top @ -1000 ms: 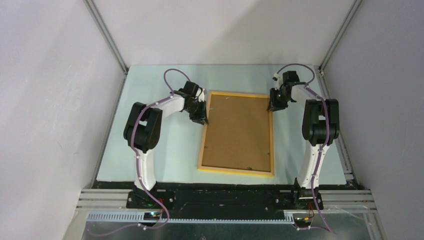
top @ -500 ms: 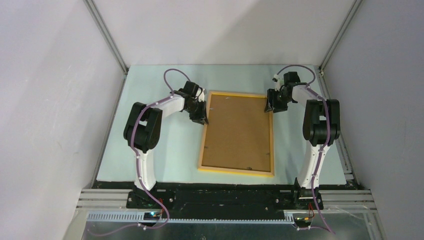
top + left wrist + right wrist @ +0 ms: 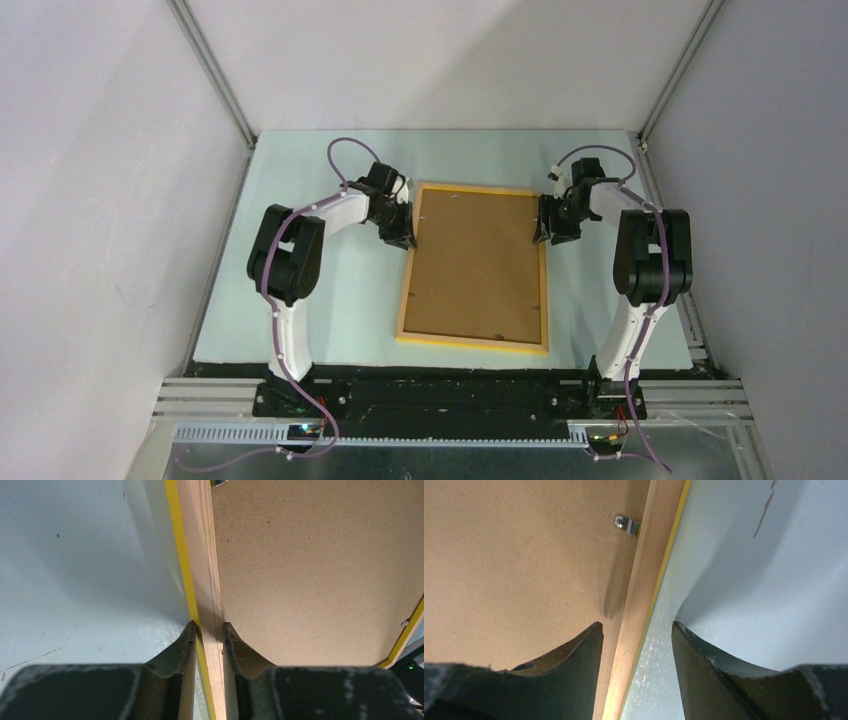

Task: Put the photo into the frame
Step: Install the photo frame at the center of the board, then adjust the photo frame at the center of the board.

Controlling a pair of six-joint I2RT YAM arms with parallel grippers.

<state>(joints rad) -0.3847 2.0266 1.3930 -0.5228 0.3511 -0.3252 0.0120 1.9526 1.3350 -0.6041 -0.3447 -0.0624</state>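
1. The frame (image 3: pixel 408 272) lies flat, back side up, in the middle of the pale green table (image 3: pixel 330 300); its long rails run near to far; bare tabletop borders it on all four sides, with a wider strip on the left than on the right; the grey side walls (image 3: pixel 100 220) close in the table on the left and right.
2. The frame's rails are narrow, straight strips of pale raw wood with a yellow outer face; a brown backing board (image 3: pixel 475 265) with a fine, grainy fibre surface fills the opening and sits just inside the rails; a small metal clip (image 3: pixel 626 525) reaches from the right rail onto the board.
3. The left gripper (image 3: pixel 209 627) is clamped on the frame's left rail near the far-left corner; one dark finger presses the yellow outer face and the other the inner wooden side, its tip at the board's edge.
4. The right gripper (image 3: pixel 636 627) straddles the right rail near the far-right corner with its jaws apart; a gap shows on each side of the wood, so neither finger touches it; one finger is over the board and the other over the table.
5. Both arms rise from their bases at the near edge, bend at a raised elbow and angle inward and down toward the frame's far end; the wrists point at the rails from opposite sides.
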